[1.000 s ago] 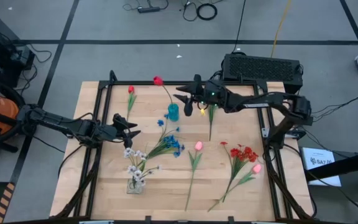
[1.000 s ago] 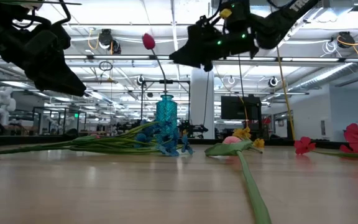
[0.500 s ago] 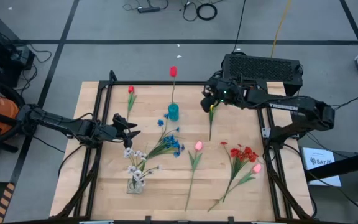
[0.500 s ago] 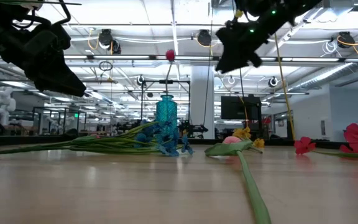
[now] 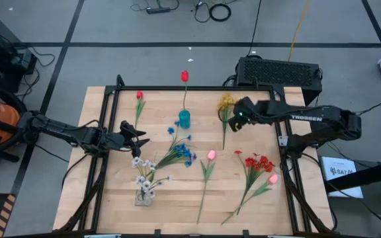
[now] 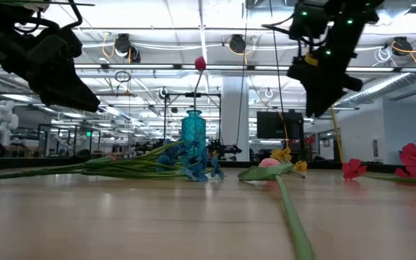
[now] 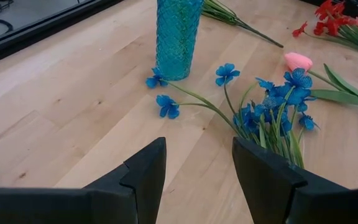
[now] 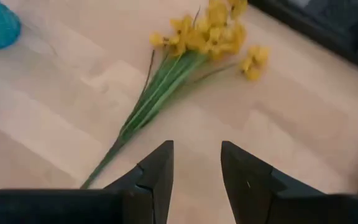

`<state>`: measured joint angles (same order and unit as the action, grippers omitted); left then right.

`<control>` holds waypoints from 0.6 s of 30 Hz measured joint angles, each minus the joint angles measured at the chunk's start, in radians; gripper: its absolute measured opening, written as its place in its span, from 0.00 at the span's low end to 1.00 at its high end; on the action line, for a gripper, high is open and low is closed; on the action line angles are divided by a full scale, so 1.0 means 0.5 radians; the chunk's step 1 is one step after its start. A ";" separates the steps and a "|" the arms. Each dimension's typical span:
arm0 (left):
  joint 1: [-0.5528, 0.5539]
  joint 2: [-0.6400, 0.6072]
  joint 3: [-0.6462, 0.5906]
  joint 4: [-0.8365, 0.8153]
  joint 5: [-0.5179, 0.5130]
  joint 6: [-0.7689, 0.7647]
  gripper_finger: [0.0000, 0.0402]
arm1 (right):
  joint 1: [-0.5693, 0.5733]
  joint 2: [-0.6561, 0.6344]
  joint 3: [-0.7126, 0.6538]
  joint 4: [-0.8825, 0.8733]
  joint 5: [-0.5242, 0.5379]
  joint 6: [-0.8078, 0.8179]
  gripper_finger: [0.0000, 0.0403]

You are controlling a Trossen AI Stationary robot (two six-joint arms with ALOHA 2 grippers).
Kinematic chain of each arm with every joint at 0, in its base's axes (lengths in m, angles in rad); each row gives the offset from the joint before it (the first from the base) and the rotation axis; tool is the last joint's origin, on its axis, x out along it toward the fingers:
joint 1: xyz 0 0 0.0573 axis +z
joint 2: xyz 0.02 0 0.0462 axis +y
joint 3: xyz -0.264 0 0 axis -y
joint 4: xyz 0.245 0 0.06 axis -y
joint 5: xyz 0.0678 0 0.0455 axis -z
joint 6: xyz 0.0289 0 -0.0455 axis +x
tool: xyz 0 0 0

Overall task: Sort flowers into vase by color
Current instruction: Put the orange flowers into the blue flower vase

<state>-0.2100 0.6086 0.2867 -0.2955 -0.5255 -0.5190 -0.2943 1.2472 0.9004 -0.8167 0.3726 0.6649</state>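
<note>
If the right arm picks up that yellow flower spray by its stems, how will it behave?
The yellow flower spray with long green stems lying flat on the wooden table will probably droop, since the stems look thin. It looks light, so a push would likely slide it. The separate stems may splay in the open right tool.

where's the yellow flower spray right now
In the high view the yellow spray lies on the table's far right part, right of the blue vase, just beside the open right gripper.
</note>
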 joint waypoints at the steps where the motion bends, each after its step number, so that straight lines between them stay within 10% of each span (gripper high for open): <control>1: 0.001 0.000 0.000 0.000 -0.001 0.000 0.48 | 0.037 -0.039 -0.052 0.000 0.011 0.057 0.31; 18: 0.000 0.000 0.000 0.005 -0.013 0.002 0.48 | 0.412 -0.437 -0.355 0.016 0.160 0.501 0.31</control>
<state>-0.2099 0.6086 0.2867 -0.2932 -0.5320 -0.5182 -0.0881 1.0289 0.7231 -0.8085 0.4528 0.9153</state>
